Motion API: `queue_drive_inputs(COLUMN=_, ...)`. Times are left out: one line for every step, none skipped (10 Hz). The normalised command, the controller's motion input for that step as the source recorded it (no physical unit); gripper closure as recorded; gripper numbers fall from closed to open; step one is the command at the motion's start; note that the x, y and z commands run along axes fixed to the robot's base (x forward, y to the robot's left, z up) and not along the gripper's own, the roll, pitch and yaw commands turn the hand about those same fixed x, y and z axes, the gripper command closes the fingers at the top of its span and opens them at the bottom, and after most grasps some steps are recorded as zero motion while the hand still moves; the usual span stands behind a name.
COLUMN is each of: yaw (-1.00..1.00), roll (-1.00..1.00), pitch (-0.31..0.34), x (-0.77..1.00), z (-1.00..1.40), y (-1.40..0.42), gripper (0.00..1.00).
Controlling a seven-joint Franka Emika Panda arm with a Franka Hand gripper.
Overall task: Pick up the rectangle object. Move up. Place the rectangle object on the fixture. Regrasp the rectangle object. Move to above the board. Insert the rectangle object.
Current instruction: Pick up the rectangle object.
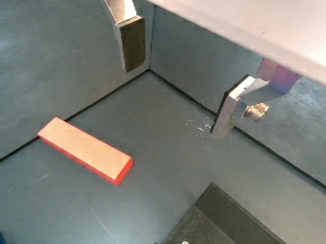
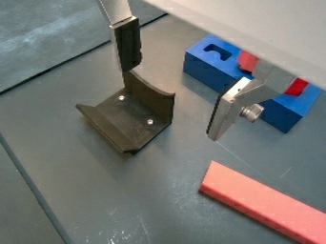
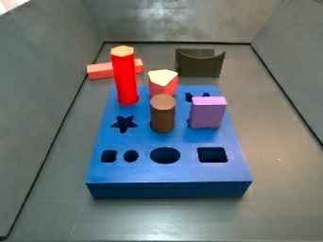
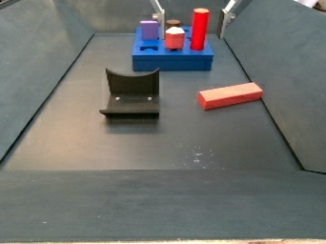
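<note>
**Bar flat on floor, gripper empty**

Nearest the side camera, the fixture (image 4: 132,92) is seen on the floor. Beside it, apart, the rectangle object (image 4: 231,95) is laid flat, well short of the board (image 4: 176,59). The gripper (image 2: 178,84) is held above the floor, fingers spread, nothing between them.

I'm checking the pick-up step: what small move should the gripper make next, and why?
Probably move over the rectangle object and descend: the gripper is open, holding nothing, and the bar lies flat on the floor, apart from the fixture and the board.
</note>
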Motion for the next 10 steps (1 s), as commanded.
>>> queue_drive_inputs(yaw=-0.14, roll=0.04, pitch=-0.247, x=-0.37, z=0.04, y=-0.08, gripper=0.0)
queue_drive_inputs(yaw=-0.24, roll=0.01, pitch=-0.321, x=-0.64, z=-0.05, y=-0.03, gripper=0.0)
queue_drive_inputs(yaw=-0.25, roll=0.06, pitch=-0.399, x=-0.58, z=-0.14, y=-0.02, gripper=0.0)
queue_drive_inputs(yaw=-0.28, roll=0.0, pitch=-0.38, x=-0.54, z=-0.22, y=-0.06, gripper=0.0)
queue_drive_inputs(yaw=-0.24, roll=0.03, pitch=-0.309, x=-0.61, z=-0.27, y=-0.14, gripper=0.0)
queue_drive_inputs(yaw=-0.23, roll=0.05, pitch=-0.294, x=-0.65, z=-0.25, y=-0.1, gripper=0.0)
queue_drive_inputs(yaw=-0.25, roll=0.03, pitch=-0.276, x=-0.67, z=-0.22, y=-0.07, gripper=0.0)
queue_drive_inputs(yaw=-0.24, roll=0.03, pitch=-0.283, x=-0.65, z=-0.2, y=-0.09, gripper=0.0)
queue_drive_inputs(yaw=-0.3, roll=0.01, pitch=-0.167, x=-0.29, z=-0.17, y=-0.07, gripper=0.0)
queue_drive_inputs(yaw=-0.21, roll=0.01, pitch=-0.024, x=-0.11, z=-0.11, y=0.0, gripper=0.0)
